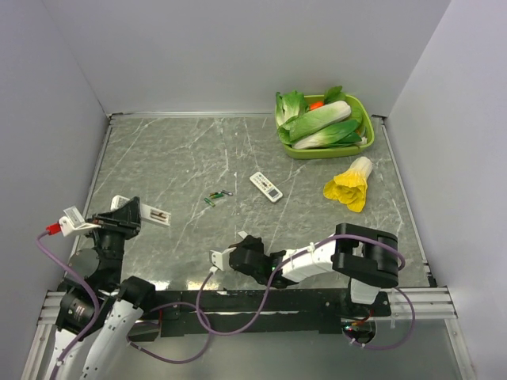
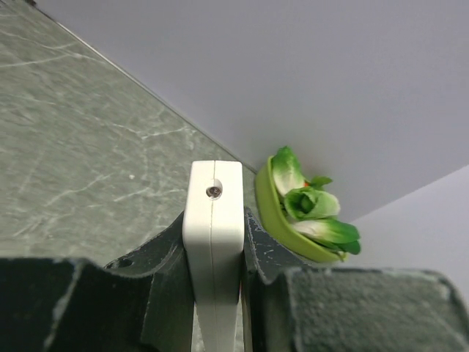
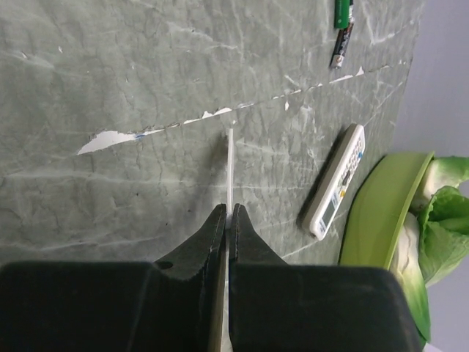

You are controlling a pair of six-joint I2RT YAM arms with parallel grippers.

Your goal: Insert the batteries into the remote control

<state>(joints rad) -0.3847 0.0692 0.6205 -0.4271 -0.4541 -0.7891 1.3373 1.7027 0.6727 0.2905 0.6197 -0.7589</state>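
Two-arm station seen from above and from both wrists. The left tool point(image 1: 129, 216) is clenched on the remote control point(image 1: 154, 214), a slim white body held clear of the desk point(image 1: 182, 150) at its left side; in the left wrist view the remote stands end-on between the two dark fingers point(image 2: 165, 249), a small round socket showing in its end face. The right tool point(image 3: 229, 216) is pinched tight on a thin white piece point(image 3: 230, 158), seen edge-on and projecting from the fingertips, low over the near middle of the desk. The batteries point(image 1: 218, 196), small green and dark cylinders, lie together on the desk near its centre, apart from both tools. Just to their right lies a second white remote point(image 1: 266, 187) with coloured button rows, face up. A green tray point(image 1: 317, 153) holding leafy greens point(image 1: 321, 120) sits at the far right corner, and a yellow leafy vegetable point(image 1: 348, 186) lies on the desk in front of it.
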